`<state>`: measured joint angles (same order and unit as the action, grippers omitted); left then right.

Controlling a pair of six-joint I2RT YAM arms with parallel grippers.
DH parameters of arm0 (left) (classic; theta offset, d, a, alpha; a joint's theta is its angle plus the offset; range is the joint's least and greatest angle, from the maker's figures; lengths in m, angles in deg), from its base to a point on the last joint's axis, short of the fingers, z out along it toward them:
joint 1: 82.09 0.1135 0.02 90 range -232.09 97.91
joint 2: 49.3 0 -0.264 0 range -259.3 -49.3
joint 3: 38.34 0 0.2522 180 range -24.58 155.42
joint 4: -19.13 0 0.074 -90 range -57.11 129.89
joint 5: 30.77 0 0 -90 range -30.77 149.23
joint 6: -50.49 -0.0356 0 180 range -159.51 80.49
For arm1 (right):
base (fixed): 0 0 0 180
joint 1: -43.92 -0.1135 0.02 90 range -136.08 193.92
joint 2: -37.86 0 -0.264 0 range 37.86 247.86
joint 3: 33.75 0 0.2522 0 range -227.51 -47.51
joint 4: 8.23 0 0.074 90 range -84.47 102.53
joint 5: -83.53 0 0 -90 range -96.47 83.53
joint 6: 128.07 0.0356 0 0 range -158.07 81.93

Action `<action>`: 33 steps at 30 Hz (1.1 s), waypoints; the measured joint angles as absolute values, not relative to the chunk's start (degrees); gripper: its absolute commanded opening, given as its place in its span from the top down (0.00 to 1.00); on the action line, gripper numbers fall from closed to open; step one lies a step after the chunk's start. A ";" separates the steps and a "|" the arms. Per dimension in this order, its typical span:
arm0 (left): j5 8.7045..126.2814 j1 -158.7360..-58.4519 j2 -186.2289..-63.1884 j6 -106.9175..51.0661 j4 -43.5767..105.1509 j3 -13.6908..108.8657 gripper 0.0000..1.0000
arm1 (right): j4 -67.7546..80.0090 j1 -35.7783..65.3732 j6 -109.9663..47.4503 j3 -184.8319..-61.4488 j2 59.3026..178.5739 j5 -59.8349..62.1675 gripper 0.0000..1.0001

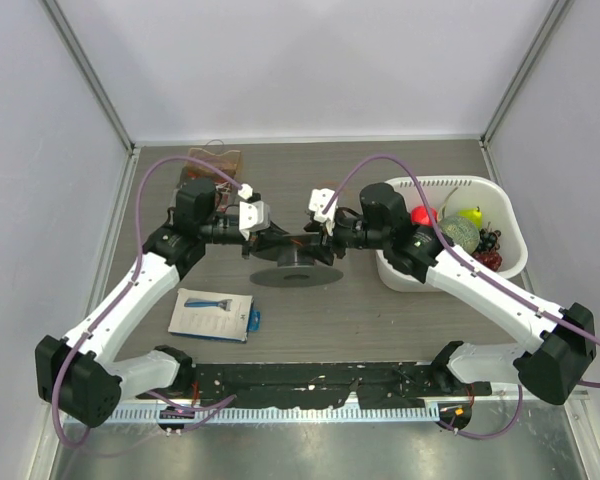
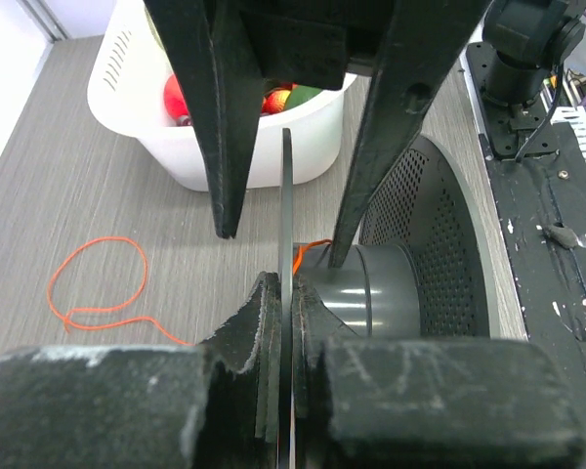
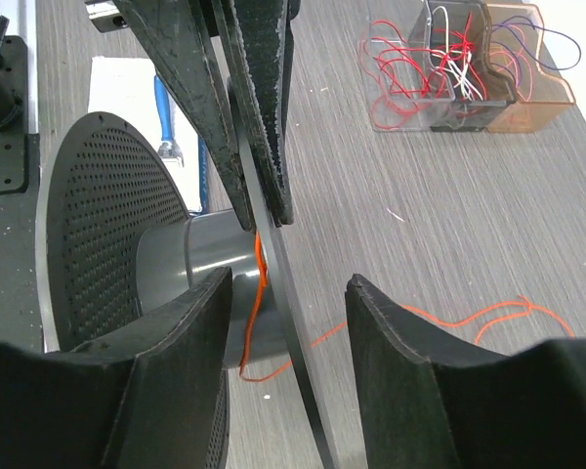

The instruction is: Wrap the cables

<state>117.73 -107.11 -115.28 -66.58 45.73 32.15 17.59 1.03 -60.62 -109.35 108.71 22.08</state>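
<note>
The left claw (image 2: 285, 289) is clamped shut on the thin outer flange of the black plastic spool (image 2: 425, 254), which has perforated discs and a grey core. The right claw (image 3: 291, 285) stands wide open, its two fingers straddling that same flange without pinching it. One tip sits by the core, and we cannot tell whether it touches. A thin orange-red cable (image 3: 261, 278) wraps the spool's core and trails away beside the spool. Beyond the spool, a clear plastic box (image 3: 400, 119) holds more red and whitish cables (image 3: 410, 59).
</note>
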 measured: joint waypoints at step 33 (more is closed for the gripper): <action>118.34 -107.55 -114.32 -67.34 46.52 33.15 0.62 | 16.97 0.88 -61.75 -108.63 108.75 24.07 0.99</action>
